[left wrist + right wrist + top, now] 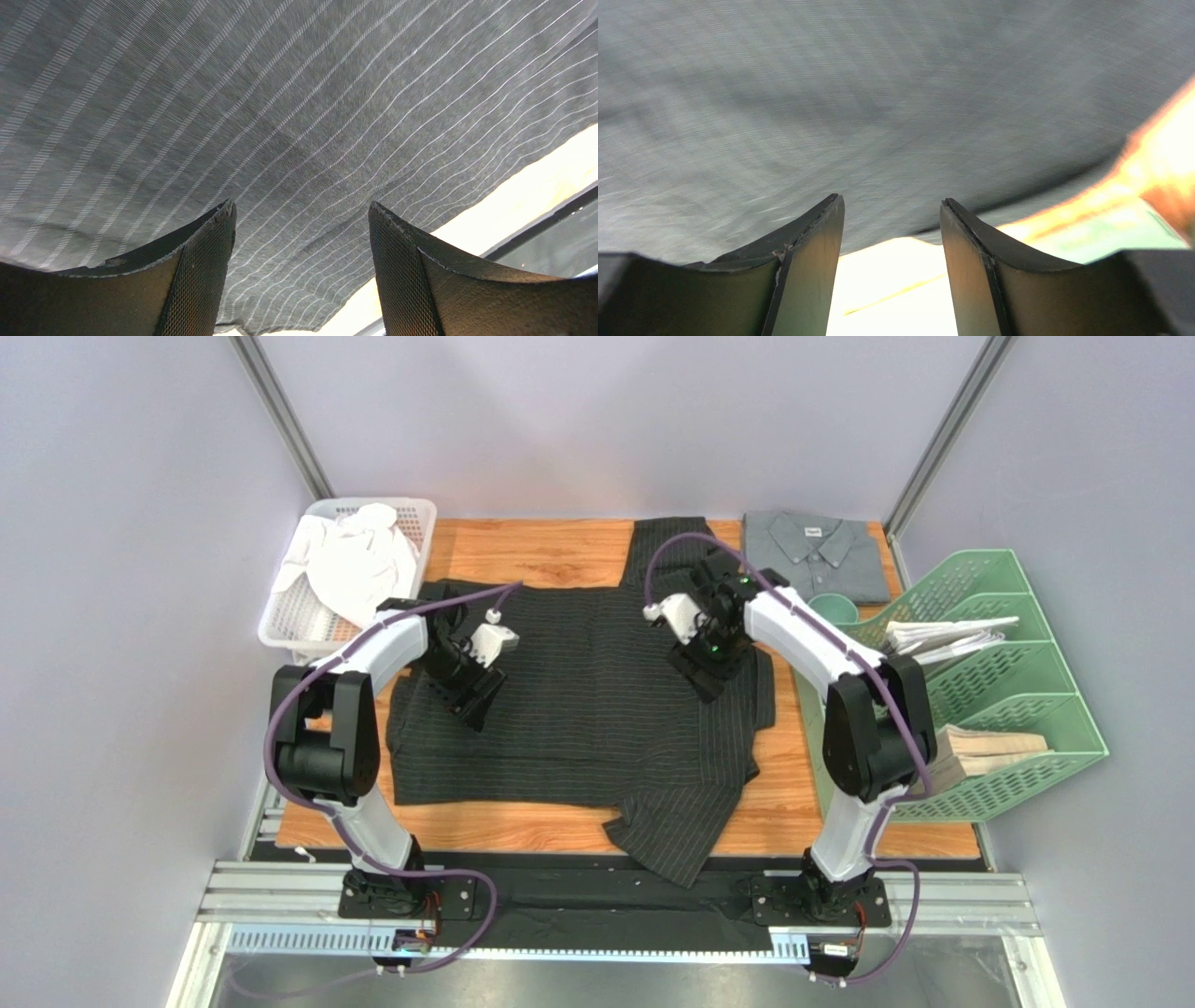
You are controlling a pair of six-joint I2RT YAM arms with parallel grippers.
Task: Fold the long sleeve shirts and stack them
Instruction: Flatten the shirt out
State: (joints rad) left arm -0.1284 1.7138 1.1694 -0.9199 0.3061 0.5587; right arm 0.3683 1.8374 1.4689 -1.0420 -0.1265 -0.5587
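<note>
R end effector agape; black shirt blurred.

The wooden table carries the black pinstriped shirt, spread flat across its middle. Just beyond that shirt's far right corner lies the folded grey shirt; at its far left stands a white basket, and to its right a green file rack

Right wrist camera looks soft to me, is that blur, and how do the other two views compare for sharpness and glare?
Right wrist view: black pinstriped shirt smeared by blur, stripes barely readable, table beyond its edge blown out. Left wrist view: stripes crisp, table strip also overexposed. Top view: sharp, evenly lit, no glare.
</note>
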